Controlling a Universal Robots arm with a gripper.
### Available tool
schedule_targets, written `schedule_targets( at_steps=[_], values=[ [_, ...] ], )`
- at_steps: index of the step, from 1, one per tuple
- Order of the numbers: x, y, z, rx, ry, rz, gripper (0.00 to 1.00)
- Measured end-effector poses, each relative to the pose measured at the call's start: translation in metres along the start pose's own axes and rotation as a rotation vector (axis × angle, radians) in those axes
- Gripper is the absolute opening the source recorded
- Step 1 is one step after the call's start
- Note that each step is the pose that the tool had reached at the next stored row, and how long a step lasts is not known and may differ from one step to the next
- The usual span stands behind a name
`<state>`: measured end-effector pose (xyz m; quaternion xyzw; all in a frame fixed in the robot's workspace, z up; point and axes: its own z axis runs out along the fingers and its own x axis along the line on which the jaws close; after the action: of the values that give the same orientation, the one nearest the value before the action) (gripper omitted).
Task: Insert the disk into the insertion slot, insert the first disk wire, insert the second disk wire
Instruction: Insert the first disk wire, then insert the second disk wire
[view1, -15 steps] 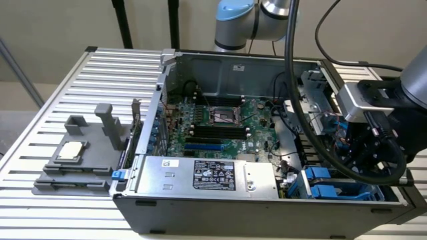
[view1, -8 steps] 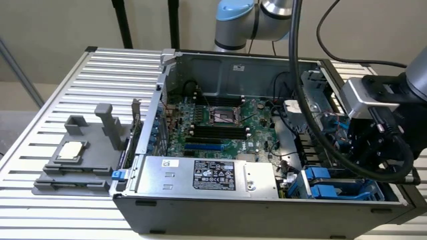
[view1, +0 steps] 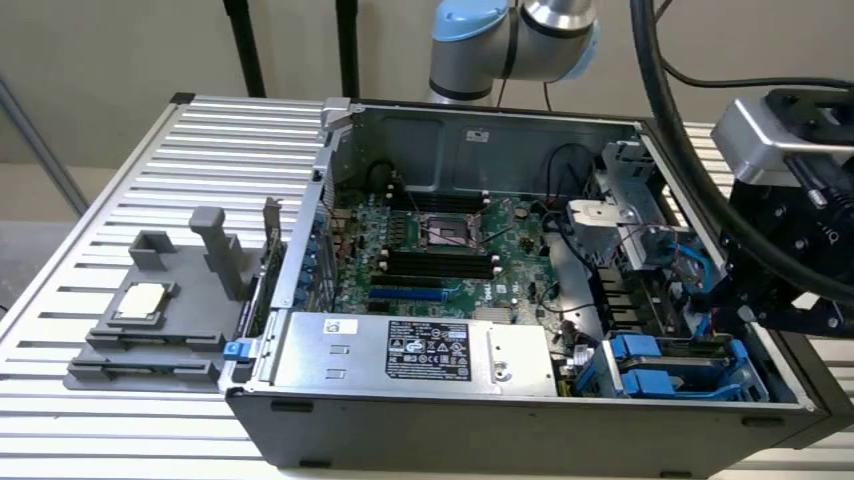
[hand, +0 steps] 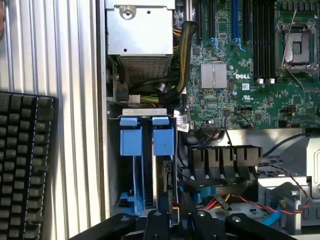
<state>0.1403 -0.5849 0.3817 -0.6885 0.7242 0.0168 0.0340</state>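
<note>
Slatted metal table (view1: 120, 170) carries the open computer case (view1: 534, 440); the gripper (view1: 785, 295) hangs over its corner on the exterior view's right. Wrist view: the disk (hand: 164, 150) apparently stands on edge inside the insertion slot (hand: 142, 113) (I'd judge it stiff, weighty, shock-sensitive; best held by the blue frame's sides). The gripper is not grasping it.

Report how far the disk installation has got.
Apparently done: two bright blue plastic carrier frames sit side by side in the boxy grey drive cage, so the disk looks slotted, though its label is hidden. In hand: the black gripper hovers close over those frames. Left: a flat blue cable and a red, yellow and black wire bundle lie beside the cage; I cannot see either plugged into the disk.
</note>
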Motion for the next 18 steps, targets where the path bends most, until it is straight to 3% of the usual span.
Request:
schedule_targets(
  at_steps=[4,7,10,12,13,16,18],
  values=[
    [0.000,0.0102,-0.0117,0.0000,-0.0002,0.000,0.25],
    [0.000,0.0201,-0.0115,0.0016,0.0002,0.000,0.25],
    [-0.006,0.0222,-0.0101,0.0031,0.0026,0.000,0.25],
    [-0.011,0.0225,-0.0089,0.0036,0.0075,0.000,0.27],
    [-0.013,0.0227,-0.0078,0.0038,0.0096,0.000,0.33],
    [-0.016,0.0222,-0.0041,0.0042,0.0167,0.000,0.33],
    [-0.018,0.0199,-0.0023,0.0047,0.0263,0.000,0.33]
  ],
)
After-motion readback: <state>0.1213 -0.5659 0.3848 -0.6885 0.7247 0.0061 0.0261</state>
